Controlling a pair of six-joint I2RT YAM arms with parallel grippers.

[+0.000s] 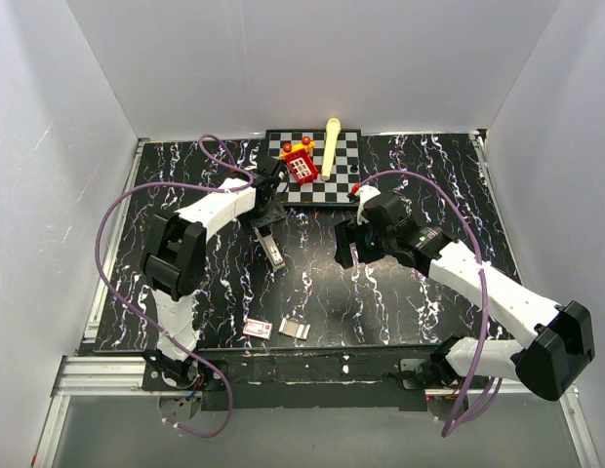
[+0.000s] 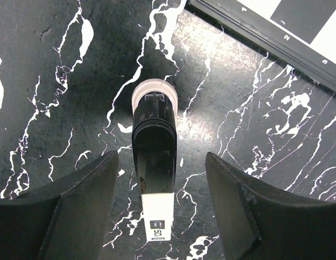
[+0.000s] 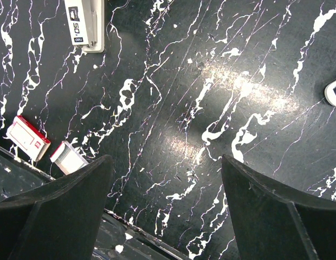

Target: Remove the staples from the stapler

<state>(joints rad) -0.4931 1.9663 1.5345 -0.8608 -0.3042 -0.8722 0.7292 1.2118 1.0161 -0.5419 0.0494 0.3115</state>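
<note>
**A:** What is the stapler (image 2: 153,157) between the left fingers (image 2: 76,211) made of?

**B:** Its top looks like glossy black plastic, smooth enough to carry reflections. The end nearest the fingers is pale and matt, with a small printed label.

**A:** And the fingers themselves?

**B:** Matt black, plastic by the look. The right fingers (image 3: 276,211) are the same.

**A:** The table (image 2: 254,135)?

**B:** Smooth black with white marble-like veins and a soft sheen. A patch of glare lies ahead of the right fingers. Just beyond one of them, the staples (image 3: 69,157) look silvery-white, and a small box (image 3: 28,138) looks like red-and-white card.
</note>
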